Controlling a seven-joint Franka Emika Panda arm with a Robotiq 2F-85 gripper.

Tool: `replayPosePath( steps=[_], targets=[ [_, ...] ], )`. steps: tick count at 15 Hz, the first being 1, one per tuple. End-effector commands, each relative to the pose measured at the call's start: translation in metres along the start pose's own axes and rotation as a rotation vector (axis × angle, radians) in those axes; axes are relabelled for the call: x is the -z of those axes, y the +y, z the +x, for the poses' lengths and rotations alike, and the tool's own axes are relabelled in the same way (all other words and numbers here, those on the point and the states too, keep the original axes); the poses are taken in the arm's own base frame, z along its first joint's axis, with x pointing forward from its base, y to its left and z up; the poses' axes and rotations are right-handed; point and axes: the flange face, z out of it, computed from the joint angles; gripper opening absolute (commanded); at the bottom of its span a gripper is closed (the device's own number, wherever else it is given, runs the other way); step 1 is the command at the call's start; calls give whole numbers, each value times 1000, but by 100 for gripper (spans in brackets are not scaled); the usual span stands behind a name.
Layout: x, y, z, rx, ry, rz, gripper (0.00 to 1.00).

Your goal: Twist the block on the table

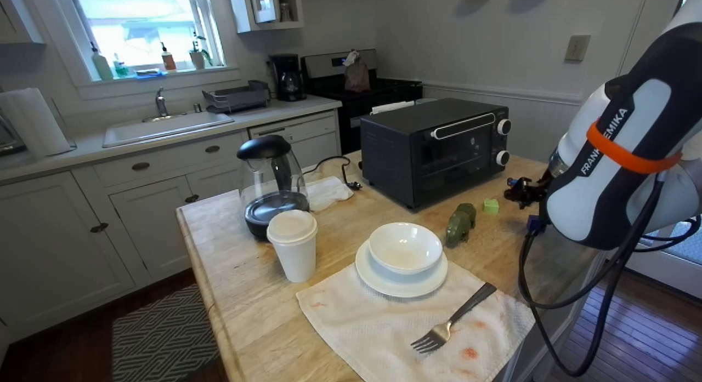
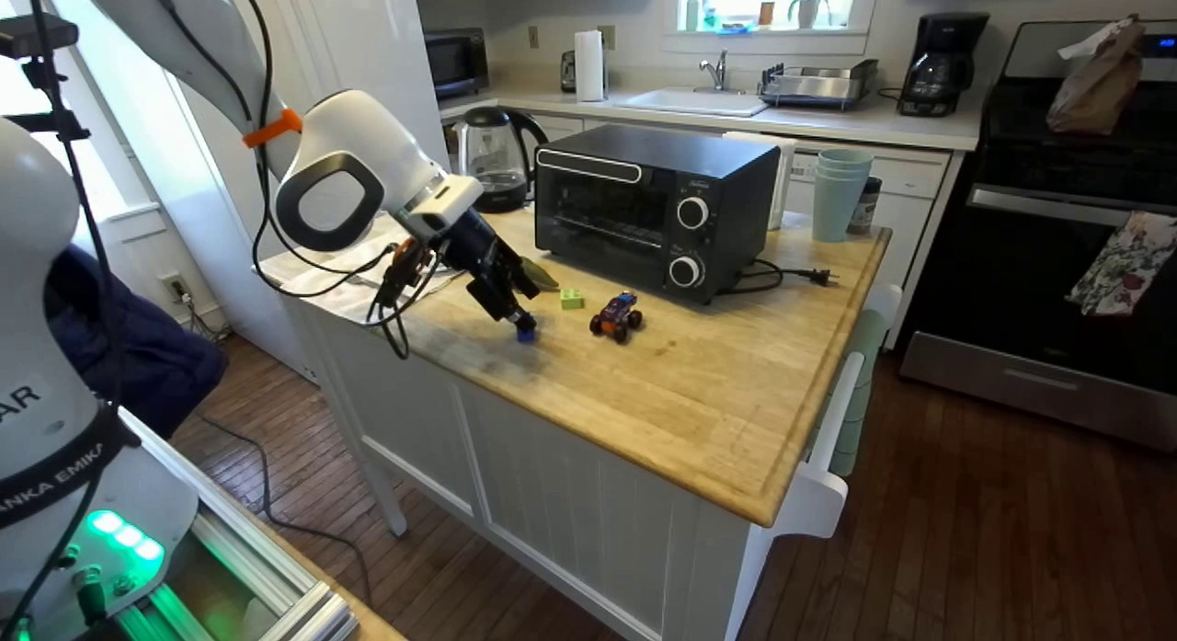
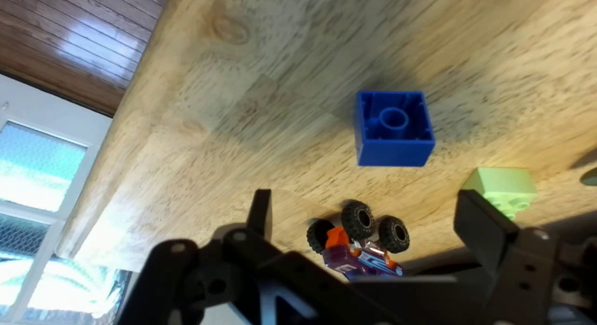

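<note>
the blue building block (image 3: pixel 395 129) sits hollow side up on the butcher-block table (image 3: pixel 210 143), apart from the robotiq gripper (image 3: pixel 373 220), whose fingers (image 3: pixel 485 227) are parted wide. near the block are a lime-green building block (image 3: pixel 506 181) and a toy monster truck (image 3: pixel 357 257); past them stands a black toaster oven (image 2: pixel 634 218).

Block (image 3: pixel 394 129), smooth plastic; table (image 2: pixel 680 393), wood (shows clear grain, some sheen); bowl (image 1: pixel 406 247), smooth, glossy; fork (image 1: pixel 459 313), shiny metal; napkin (image 1: pixel 378 327), matt textured cloth.
</note>
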Motion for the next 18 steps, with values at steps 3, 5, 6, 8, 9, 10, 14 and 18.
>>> replayPosePath(
  steps=[3, 5, 6, 8, 9, 10, 14, 18],
  targets=[
    [-1, -1, -4, 14, 2, -6, 100],
    [-2, -1, -4, 15, 3, -8, 100],
    [-4, -1, 2, -2, -7, -13, 100],
    [-6, 0, 11, -3, -24, -17, 100],
    [-7, 1, 14, 3, -47, -20, 100],
    [-10, 2, 16, 0, -54, -31, 100],
    [-13, -1, 32, 14, -117, -15, 100],
    [-15, -6, 46, 56, -202, 11, 100]
  ],
)
